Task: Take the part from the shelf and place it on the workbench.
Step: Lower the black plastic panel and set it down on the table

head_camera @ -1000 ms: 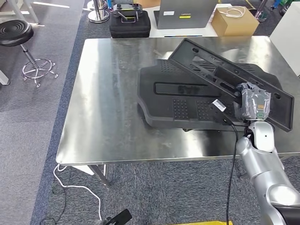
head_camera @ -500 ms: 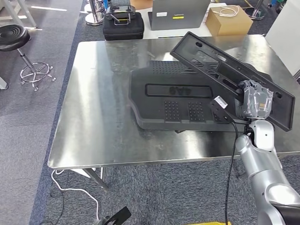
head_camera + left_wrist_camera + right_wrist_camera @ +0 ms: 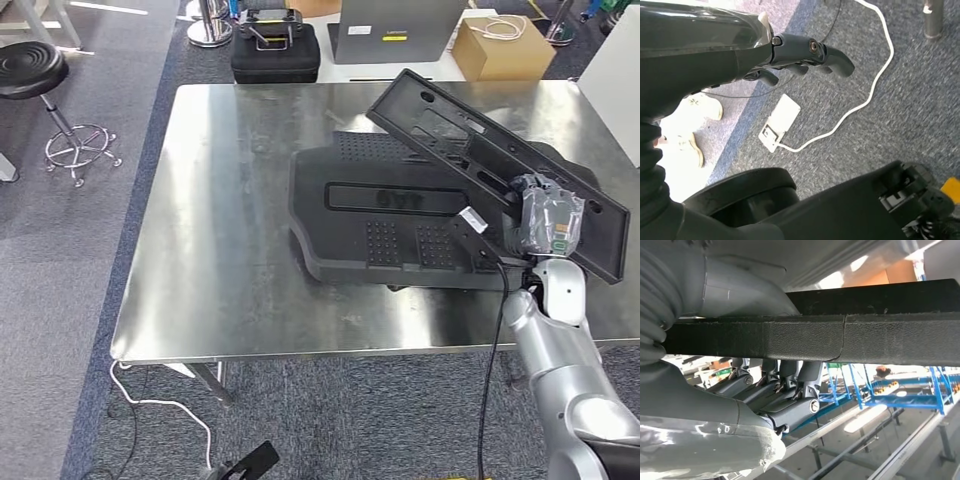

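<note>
Right hand [image 3: 545, 218] grips tilted part [image 3: 498, 165] above workbench [image 3: 219, 230].

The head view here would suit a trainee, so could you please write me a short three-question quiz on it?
1. True or false: the long black frame part lies flat on the steel workbench.
2. Which hand holds the frame part?
A. left hand
B. right hand
C. neither
3. Fill in: beneath the tilted frame part, a wide black ___ rests on the workbench.

Key:
1. False: it is tilted, held above the workbench.
2. B. The left hand hangs over the carpet, holding nothing.
3. panel
</note>
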Available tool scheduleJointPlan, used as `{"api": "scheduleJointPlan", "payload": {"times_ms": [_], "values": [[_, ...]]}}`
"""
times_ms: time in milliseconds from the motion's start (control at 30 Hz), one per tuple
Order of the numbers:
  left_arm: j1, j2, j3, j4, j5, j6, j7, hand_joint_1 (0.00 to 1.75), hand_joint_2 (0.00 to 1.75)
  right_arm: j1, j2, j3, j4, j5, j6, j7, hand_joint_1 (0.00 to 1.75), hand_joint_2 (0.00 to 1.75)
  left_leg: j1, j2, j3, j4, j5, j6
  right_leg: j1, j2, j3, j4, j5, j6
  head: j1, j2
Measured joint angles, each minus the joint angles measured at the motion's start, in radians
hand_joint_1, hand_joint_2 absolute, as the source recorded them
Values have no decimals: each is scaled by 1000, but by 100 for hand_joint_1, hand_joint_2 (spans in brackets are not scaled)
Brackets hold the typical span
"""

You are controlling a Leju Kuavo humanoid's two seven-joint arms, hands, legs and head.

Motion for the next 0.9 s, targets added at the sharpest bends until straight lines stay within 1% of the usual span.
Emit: {"api": "scheduleJointPlan", "payload": {"times_ms": [33, 67, 133, 167, 200, 233, 300, 333, 367, 400, 433, 467, 500, 533, 600, 633, 667, 700, 733, 767, 800, 833, 867, 900], "values": [[-1, 0, 0, 0, 0, 1, 0, 0, 175, -1, 0, -2, 0, 0, 0, 0, 175, 175, -1, 0, 3, -1, -5, -5, 2, 0, 18, -34, 3, -5, 0, 0], [-1, 0, 0, 0, 0, 1, 0, 0, 175, -2, 0, -3, 0, 1, 0, -1, 175, 175, -2, 0, 5, -3, -9, -10, 5, 1, 25, -46, -5, -11, 0, 0], [0, 0, 0, 0, 0, 1, 0, 0, 175, -1, 0, -5, 0, 0, 0, -3, 175, 175, -1, 0, 9, -4, -14, -20, 5, 2, 32, -52, -7, -25, -1, 0], [0, 0, 0, 0, 0, 1, -1, 0, 175, -2, 0, -6, 0, 0, 0, -4, 175, 175, -1, 1, 7, 6, -21, -24, 3, 2, 36, -53, -6, -31, -1, 0], [-1, 0, 0, 0, 0, 1, -2, 0, 175, -2, 0, -6, 0, 0, -1, -6, 175, 175, -1, 1, -5, 34, -35, -27, 2, 2, 41, -55, -5, -37, -2, 0], [-1, 0, 0, 0, 0, 1, -3, 0, 175, -2, 0, -7, 0, 0, -1, -7, 175, 175, -1, 2, -31, 83, -57, -28, 0, 1, 45, -57, -7, -42, -2, 0], [-2, 0, 1, 0, 10, 2, -5, 0, 175, 2, 0, -8, 0, -1, -1, -10, 175, 175, -2, 3, -112, 218, -99, -30, 3, 2, 51, -57, -15, -49, -2, 0], [-5, 0, 1, 0, 22, 2, -6, 0, 175, 6, 0, -9, 1, 0, -1, -10, 175, 175, -3, 3, -150, 270, -105, -30, 4, 2, 55, -57, -19, -51, -2, 0], [-7, 0, 1, 0, 35, 3, -7, 0, 175, 9, 0, -9, 1, 0, -1, -11, 175, 175, -3, 3, -172, 288, -93, -30, 5, 3, 61, -57, -25, -51, -2, 0], [-10, 0, 1, 0, 44, 3, -7, 0, 175, 12, 1, -10, 1, 0, -1, -11, 175, 175, -3, 3, -176, 268, -61, -28, 6, 4, 68, -56, -32, -51, -2, 0], [-10, 0, 1, 0, 50, 2, -6, 0, 175, 14, 1, -10, 1, 0, -1, -12, 175, 175, -4, 3, -161, 211, -14, -24, 6, 6, 78, -55, -40, -49, -2, 0], [-8, 0, 1, 0, 50, 1, -5, 0, 175, 13, 1, -10, 1, -1, -1, -12, 175, 175, -5, 3, -137, 147, 29, -18, 7, 8, 88, -54, -50, -47, -2, 0], [-6, 0, 1, 0, 50, -1, -4, 0, 175, 12, 1, -11, 2, -1, -1, -12, 175, 175, -7, 2, -115, 92, 61, -13, 9, 10, 95, -52, -59, -43, 0, 0], [-4, 0, 1, 0, 50, -3, -4, 0, 175, 10, 1, -12, 3, -2, -1, -12, 175, 175, -10, 2, -98, 54, 75, -8, 10, 11, 100, -50, -65, -38, 0, 0], [-2, 0, 1, 0, 50, -6, -5, 0, 175, 8, 0, -14, 6, -2, -2, -12, 175, 175, -14, 2, -88, 34, 68, -3, 10, 12, 100, -48, -71, -30, 1, 0], [-3, 0, 1, 0, 50, -6, -6, 0, 175, 8, -1, -14, 7, -2, -2, -12, 175, 175, -12, 2, -84, 26, 62, 0, 9, 11, 98, -49, -75, -26, 0, 0], [-3, 0, 1, 0, 50, -6, -8, 0, 175, 9, -1, -15, 8, -1, -2, -13, 175, 175, -10, 2, -80, 19, 59, 3, 9, 10, 94, -43, -80, -22, 0, 0], [-3, 0, 1, 0, 50, -5, -9, 0, 175, 10, -1, -15, 9, -1, -2, -13, 175, 175, -7, 2, -76, 11, 57, 6, 8, 9, 82, -21, -91, -17, 1, 0], [-3, 0, 1, 0, 50, -4, -11, 0, 175, 10, -2, -15, 10, -1, -3, -13, 175, 175, -3, 1, -72, 6, 55, 8, 7, 8, 57, 23, -110, -12, 1, 0], [-2, 0, 1, 0, 50, -4, -12, 0, 175, 12, -3, -16, 11, -2, -3, -13, 175, 175, -2, 1, -70, 5, 53, 10, 6, 7, 21, 88, -131, -7, 2, 0], [-1, 0, 1, 0, 50, -3, -12, 0, 175, 14, -4, -18, 14, -2, -3, -13, 175, 175, -1, 1, -69, 5, 52, 11, 4, 7, -24, 162, -152, -2, 2, 0], [0, 0, 1, 0, 50, -3, -12, 0, 175, 16, -5, -19, 16, -2, -3, -13, 175, 175, -1, 1, -67, 5, 51, 12, 1, 7, -66, 222, -163, 2, 2, 0], [2, 0, 1, 0, 50, -2, -12, 0, 175, 20, -6, -21, 18, -2, -3, -13, 175, 175, 0, 1, -65, 5, 49, 11, -1, 6, -93, 249, -157, 5, 2, 0], [2, 0, 1, 0, 50, -2, -12, 0, 175, 21, -7, -21, 20, -2, -3, -13, 175, 175, 0, 1, -63, 5, 47, 10, -3, 6, -99, 235, -132, 7, 2, 0]]}}
